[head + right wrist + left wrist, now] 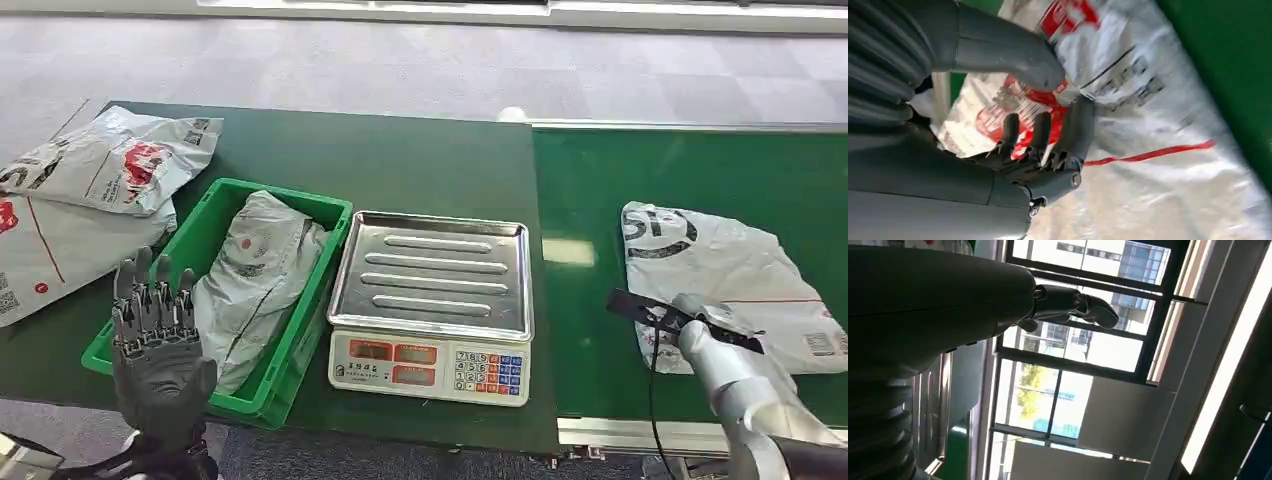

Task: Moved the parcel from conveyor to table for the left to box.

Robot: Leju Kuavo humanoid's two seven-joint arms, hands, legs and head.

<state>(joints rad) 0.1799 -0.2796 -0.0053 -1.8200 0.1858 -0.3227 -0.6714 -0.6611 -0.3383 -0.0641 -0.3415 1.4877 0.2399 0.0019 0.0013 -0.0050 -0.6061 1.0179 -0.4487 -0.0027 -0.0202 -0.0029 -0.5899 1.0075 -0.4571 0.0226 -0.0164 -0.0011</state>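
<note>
A white-grey parcel (730,265) with red print lies on the green conveyor belt (600,180) at the right. My right hand (700,328) is on its near left corner. In the right wrist view the thumb (1013,55) and the curled fingers (1068,135) pinch a fold of the parcel (1158,130). Low at the left, my left hand (155,325) is raised in front of the green crate (330,215), fingers up and apart, holding nothing. The left wrist view has its fingers (1083,305) against windows. Another grey parcel (255,275) lies in the crate.
A steel-topped scale (430,265) with a keypad stands between the crate and the conveyor. Two more parcels (105,160) lie on the dark green table (400,160) at the far left. A metal rail (640,432) edges the conveyor's front.
</note>
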